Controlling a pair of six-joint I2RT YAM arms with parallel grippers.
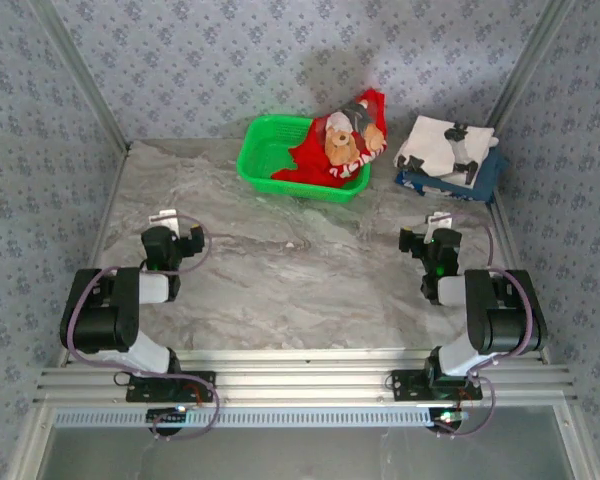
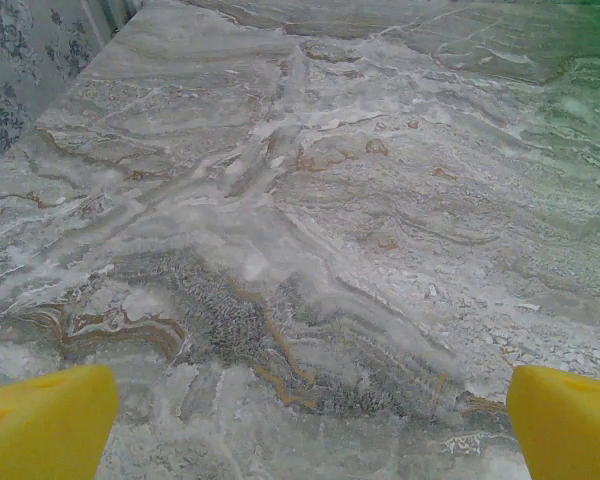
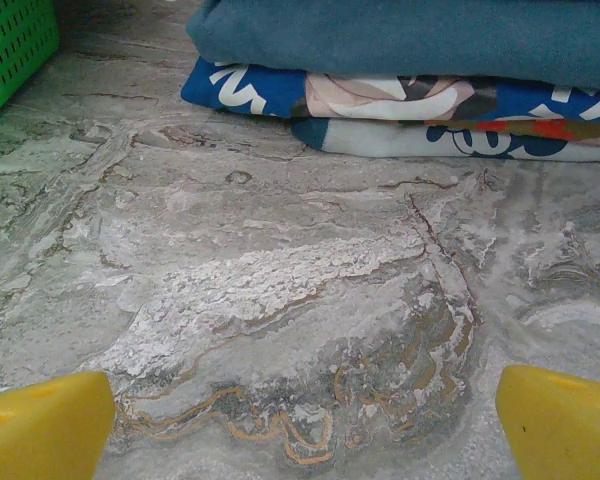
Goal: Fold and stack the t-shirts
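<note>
A bright red t-shirt (image 1: 352, 140) with a brown teddy-bear print lies crumpled in and over the green mesh basket (image 1: 270, 150) at the back centre. At the back right a white t-shirt with black marks (image 1: 442, 145) lies folded on top of a navy one (image 1: 485, 175). From the right wrist this stack shows as a teal-blue layer (image 3: 410, 35) over printed blue and white layers (image 3: 400, 100). My left gripper (image 1: 176, 222) is open over bare table, yellow fingertips (image 2: 45, 420) wide apart. My right gripper (image 1: 438, 224) is open too, short of the stack.
The marble-patterned table (image 1: 290, 270) spreads between the arms and the basket. Patterned walls and metal frame posts close in the left, right and back. The basket's green corner (image 3: 10, 45) stands at the upper left of the right wrist view.
</note>
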